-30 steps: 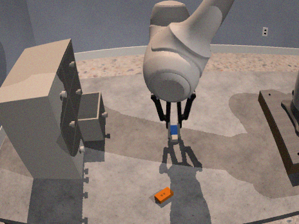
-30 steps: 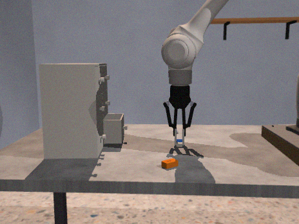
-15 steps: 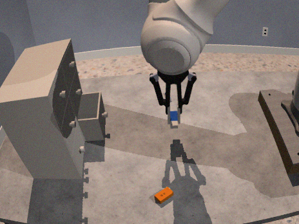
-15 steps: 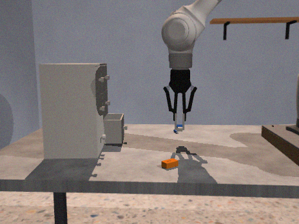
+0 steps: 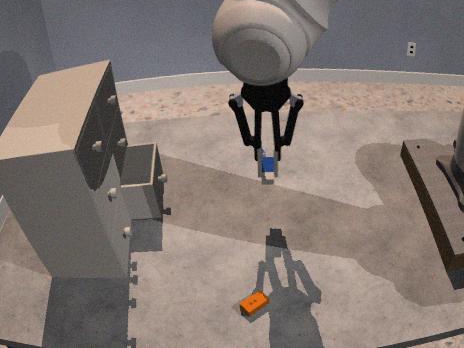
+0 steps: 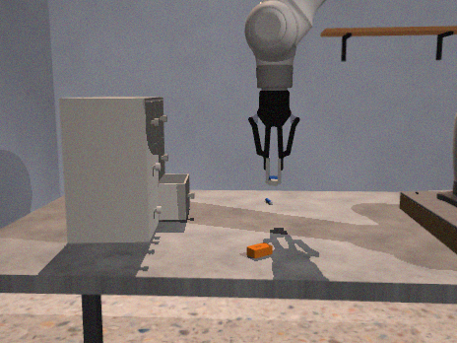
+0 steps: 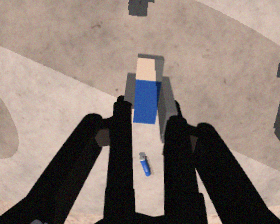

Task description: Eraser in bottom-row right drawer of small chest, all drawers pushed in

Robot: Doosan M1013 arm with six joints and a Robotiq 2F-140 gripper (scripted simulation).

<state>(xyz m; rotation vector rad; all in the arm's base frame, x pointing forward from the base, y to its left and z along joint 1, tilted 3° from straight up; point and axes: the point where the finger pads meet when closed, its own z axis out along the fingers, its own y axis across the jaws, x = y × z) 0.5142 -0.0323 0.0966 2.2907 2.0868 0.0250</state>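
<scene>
Above the table [image 6: 212,284], well clear of its top, we see the gripper [image 6: 274,175] hanging with its fingers clamped on the eraser [image 5: 268,166], a blue and white block held flat between the pads. At the left stands the chest [image 6: 105,169], with one bottom-row drawer [image 5: 142,173] pulled partway out and the others in. We note a small blue item [image 6: 268,201] lying on the table beyond the gripper, and an orange block [image 5: 254,303] on the near side, beside the gripper's shadow.
</scene>
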